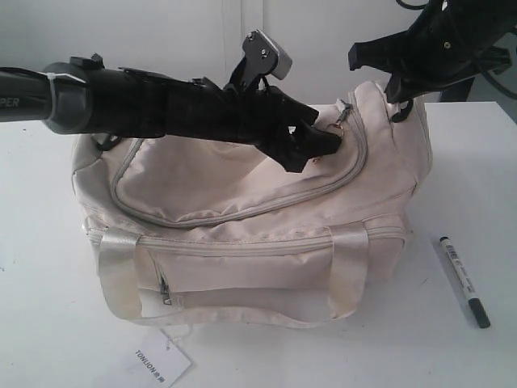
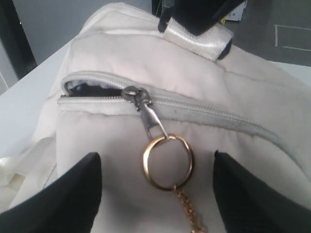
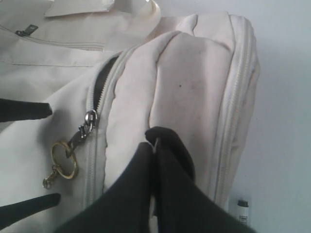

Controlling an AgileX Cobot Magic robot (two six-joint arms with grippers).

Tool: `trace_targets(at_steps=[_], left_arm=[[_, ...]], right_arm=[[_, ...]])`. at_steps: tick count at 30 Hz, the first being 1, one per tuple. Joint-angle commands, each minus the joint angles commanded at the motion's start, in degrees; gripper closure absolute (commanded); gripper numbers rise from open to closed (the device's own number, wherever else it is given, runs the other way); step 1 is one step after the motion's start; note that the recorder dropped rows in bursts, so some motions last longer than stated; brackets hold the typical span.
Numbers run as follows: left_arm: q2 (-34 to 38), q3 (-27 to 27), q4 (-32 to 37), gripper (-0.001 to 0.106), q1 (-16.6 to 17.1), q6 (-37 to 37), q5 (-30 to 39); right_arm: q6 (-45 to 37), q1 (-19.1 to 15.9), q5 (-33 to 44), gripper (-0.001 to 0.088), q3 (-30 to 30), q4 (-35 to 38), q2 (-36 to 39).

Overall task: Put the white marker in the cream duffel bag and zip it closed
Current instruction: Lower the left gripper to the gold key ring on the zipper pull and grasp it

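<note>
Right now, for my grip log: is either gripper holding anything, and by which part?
The right gripper pinches the cream duffel bag by its end webbing tab; left gripper open, holding nothing.

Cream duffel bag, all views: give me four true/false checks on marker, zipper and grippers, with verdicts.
1. The white marker is inside the cream duffel bag. False: it lies on the table, to the right of the bag.
2. The left gripper is open, with a finger on either side of the gold ring. True.
3. The main zipper is fully open. False: it is mostly closed, with a short gap by the slider.
4. The right gripper is shut on the webbing tab at the bag's end. True.
</note>
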Motion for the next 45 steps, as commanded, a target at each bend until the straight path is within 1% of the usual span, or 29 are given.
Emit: trace_targets(at_steps=[3,5,7,9,16,20,29,31,32,33,36,39,43,45], left_arm=[[1.01,-0.50,0.11,0.037,-0.62,0.00,-1.30],[1.11,-0.50,0.11,0.037,-1.14,0.02,-3.60],[1.11,-0.50,0.11,0.040,-1.14,0.02,-5.45],[1.11,-0.50,0.11,0.049,-1.14,0.02,-6.24],[1.11,-0.50,0.11,0.089,-1.14,0.02,-6.38],[0.73,-0.50,0.11,0.105,-1.14,0.02,-4.62],[-2.03,-0.50,0.11,0.105,-1.14,-0.23,0.15],[-2.99,-0.50,0.11,0.105,-1.14,-3.54,1.34],[-3.28,-0.50,0.11,0.105,-1.14,-7.49,1.98],[-3.37,-0.50,0.11,0.105,-1.14,-9.12,2.23],[-3.97,-0.50,0.11,0.105,-1.14,-17.04,3.34],[-4.10,-0.50,0.11,0.105,-1.14,-21.90,6.18],[-4.10,-0.50,0.11,0.105,-1.14,-22.92,11.88],[-4.10,-0.50,0.11,0.105,-1.14,-23.06,13.09]], right_arm=[[0.00,0.00,0.00,0.0868,0.00,0.00,0.00],[0.00,0.00,0.00,0.0868,0.00,0.00,0.00],[0.00,0.00,0.00,0.0868,0.00,0.00,0.00],[0.00,0.00,0.00,0.0868,0.00,0.00,0.00],[0.00,0.00,-0.10,0.0868,0.00,0.00,0.00],[0.00,0.00,-0.10,0.0868,0.00,0.00,0.00],[0.00,0.00,-0.10,0.0868,0.00,0.00,0.00],[0.00,0.00,-0.10,0.0868,0.00,0.00,0.00],[0.00,0.00,-0.33,0.0868,0.00,0.00,0.00],[0.13,0.00,-0.45,0.0868,0.00,0.00,0.00],[0.36,0.00,-0.81,0.0868,0.00,0.00,0.00],[0.78,0.00,-1.46,0.0868,0.00,0.00,0.00],[1.41,0.00,-1.69,0.0868,0.00,0.00,0.24],[1.41,0.00,-1.69,0.0868,0.00,0.58,0.47]])
